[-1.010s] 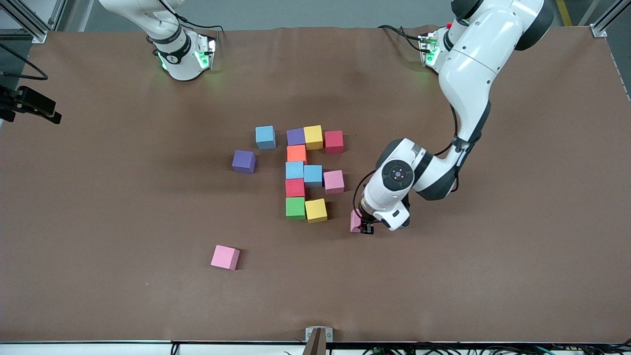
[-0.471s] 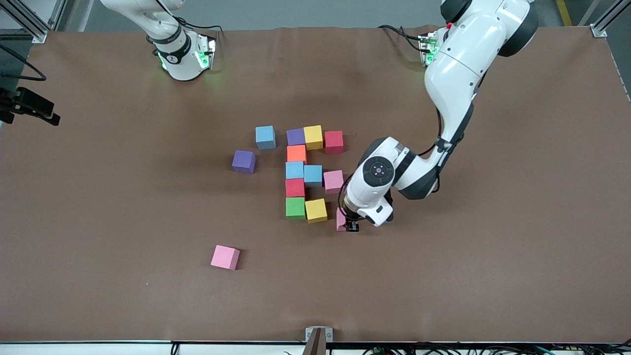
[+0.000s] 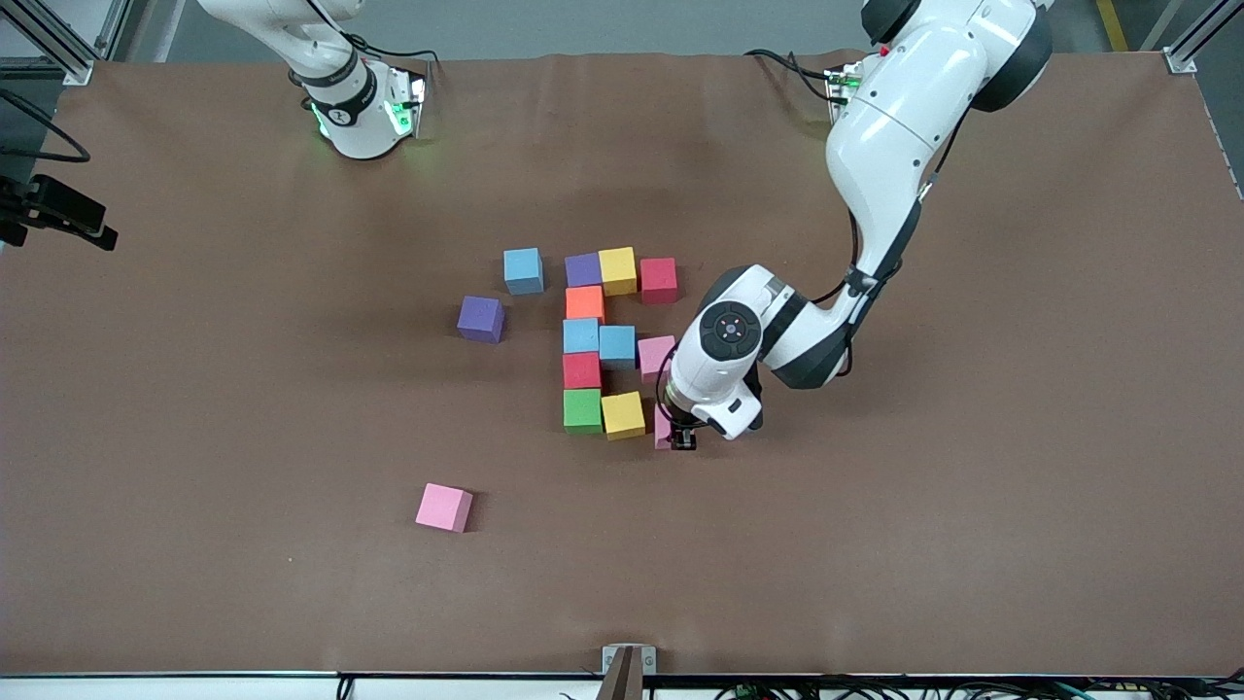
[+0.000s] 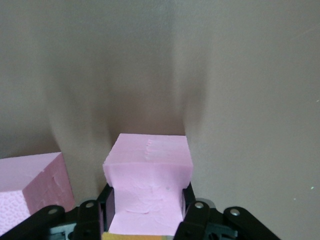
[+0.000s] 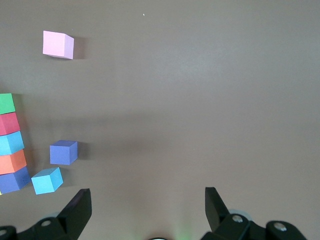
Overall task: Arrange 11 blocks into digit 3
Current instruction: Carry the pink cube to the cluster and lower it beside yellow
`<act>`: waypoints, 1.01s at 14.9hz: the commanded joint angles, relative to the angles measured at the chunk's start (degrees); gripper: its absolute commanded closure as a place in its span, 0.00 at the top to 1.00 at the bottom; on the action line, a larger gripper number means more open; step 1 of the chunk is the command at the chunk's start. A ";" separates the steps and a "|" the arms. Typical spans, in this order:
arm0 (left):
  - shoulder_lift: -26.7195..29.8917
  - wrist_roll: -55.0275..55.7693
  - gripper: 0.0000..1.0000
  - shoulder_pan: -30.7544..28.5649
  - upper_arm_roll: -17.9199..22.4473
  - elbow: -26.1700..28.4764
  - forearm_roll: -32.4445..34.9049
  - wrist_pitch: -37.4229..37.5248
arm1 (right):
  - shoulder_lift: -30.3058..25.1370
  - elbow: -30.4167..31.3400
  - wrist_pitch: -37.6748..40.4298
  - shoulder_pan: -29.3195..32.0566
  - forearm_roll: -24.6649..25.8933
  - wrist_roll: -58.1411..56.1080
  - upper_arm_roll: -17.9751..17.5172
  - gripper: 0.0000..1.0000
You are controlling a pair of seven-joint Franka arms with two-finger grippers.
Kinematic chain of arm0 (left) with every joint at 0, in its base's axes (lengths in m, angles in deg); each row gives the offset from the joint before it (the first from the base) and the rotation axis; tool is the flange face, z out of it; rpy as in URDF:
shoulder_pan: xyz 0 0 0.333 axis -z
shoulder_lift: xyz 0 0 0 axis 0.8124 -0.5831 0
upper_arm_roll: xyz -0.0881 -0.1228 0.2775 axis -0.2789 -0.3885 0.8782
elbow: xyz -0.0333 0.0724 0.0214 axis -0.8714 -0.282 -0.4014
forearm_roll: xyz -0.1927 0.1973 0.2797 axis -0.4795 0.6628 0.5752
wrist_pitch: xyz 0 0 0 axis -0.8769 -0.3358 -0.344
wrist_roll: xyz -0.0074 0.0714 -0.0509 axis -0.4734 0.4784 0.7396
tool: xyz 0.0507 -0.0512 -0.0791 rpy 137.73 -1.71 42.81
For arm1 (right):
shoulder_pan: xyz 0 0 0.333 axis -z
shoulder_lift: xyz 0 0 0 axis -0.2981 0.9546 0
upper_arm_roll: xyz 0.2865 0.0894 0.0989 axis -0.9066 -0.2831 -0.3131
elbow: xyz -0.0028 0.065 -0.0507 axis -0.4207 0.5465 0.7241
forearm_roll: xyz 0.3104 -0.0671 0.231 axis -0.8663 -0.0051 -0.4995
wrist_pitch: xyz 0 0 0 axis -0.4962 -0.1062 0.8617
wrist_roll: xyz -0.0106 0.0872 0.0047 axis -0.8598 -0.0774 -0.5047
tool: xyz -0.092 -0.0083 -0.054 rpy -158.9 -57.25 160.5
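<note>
Left gripper [image 3: 683, 439] low over the desk [image 3: 875, 544], jaws clenched on a pink block [image 4: 148, 187] just beside the yellow block [image 3: 623, 415] of the digit 3's lowest bar. Best lowered square, flush against yellow, then released. Right gripper [image 5: 147, 200] waiting, jaws spread, holding nothing.

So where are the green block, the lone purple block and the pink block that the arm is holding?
green block [image 3: 582, 410], front view, top face.
lone purple block [image 3: 481, 318], front view, top face.
held pink block [image 4: 148, 172], left wrist view, face toward the camera.
</note>
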 commanded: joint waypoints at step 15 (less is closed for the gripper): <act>-4.61 2.26 0.32 2.64 0.24 -3.96 -0.25 -1.79 | 0.06 -0.77 0.55 1.26 -0.60 0.61 -0.64 1.00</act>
